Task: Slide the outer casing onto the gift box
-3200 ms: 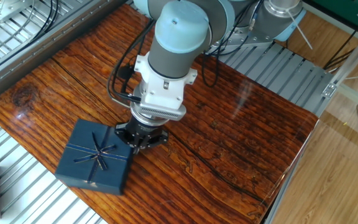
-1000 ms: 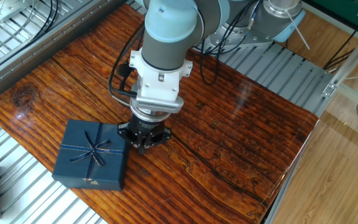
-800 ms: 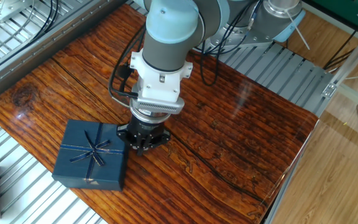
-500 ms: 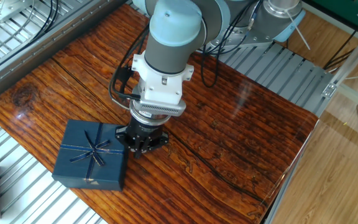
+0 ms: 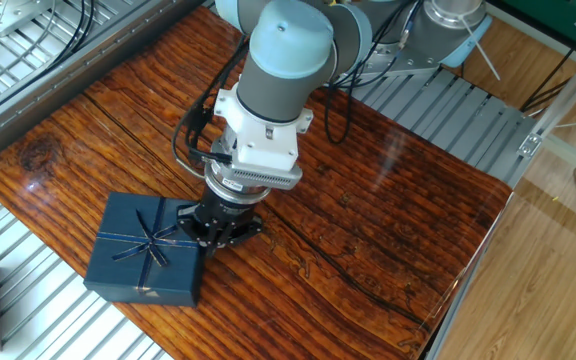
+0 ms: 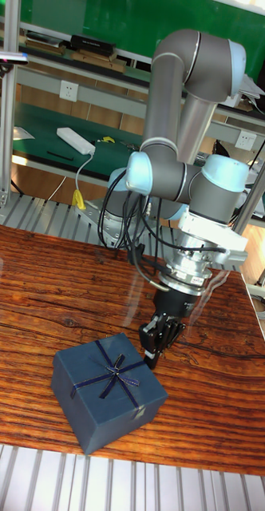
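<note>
Fixed view shows the outer casing [image 5: 148, 249] as a navy-blue square box with thin ribbon lines crossing its top and a small bow where they meet; a tiny pale mark sits near its front edge; its side walls are plain navy, and in the tall fixed view the outer casing [image 6: 108, 391] reads as a fairly deep block with a darker bow [image 6: 119, 374] on the lid. It lies flat on the glossy wooden bench [image 5: 368, 230], toward the near left corner, close to the ribbed metal strip [image 5: 38, 310] that edges the bench; the gift box cannot be made out as a separate thing, and whether it sits inside the casing cannot be told. The black fingers [image 5: 218, 228] point down just beside the casing's right edge, near its far right corner; from the fixed view they seem to touch that edge, while in the tall fixed view the fingers [image 6: 156, 339] hang just above and beside the corner, so contact is unsure; whether they are spread or pressed together cannot be told; nothing is seen pinched between them.
</note>
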Action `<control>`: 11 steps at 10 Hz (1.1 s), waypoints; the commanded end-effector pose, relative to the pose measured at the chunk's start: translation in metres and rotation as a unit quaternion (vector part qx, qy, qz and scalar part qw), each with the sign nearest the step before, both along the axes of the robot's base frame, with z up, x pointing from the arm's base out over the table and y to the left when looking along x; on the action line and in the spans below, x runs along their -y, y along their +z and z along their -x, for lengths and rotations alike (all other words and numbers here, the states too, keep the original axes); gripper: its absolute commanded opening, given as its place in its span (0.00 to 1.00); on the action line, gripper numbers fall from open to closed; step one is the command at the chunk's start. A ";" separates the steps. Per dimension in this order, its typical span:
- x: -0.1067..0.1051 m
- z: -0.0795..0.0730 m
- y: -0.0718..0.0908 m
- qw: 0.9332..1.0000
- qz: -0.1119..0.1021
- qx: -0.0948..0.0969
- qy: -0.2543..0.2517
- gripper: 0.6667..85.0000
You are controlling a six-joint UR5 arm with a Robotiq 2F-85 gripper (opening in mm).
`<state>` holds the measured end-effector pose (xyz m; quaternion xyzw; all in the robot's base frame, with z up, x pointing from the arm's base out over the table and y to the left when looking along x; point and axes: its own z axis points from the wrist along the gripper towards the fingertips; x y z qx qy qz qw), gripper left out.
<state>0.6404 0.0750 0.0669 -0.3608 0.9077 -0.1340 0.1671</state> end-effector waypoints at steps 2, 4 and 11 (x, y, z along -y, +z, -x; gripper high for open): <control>0.009 -0.007 0.009 1.000 0.018 0.006 0.003 0.00; 0.012 -0.007 0.011 1.000 0.025 0.005 0.004 0.00; -0.052 0.033 -0.004 0.982 -0.142 -0.075 -0.102 0.00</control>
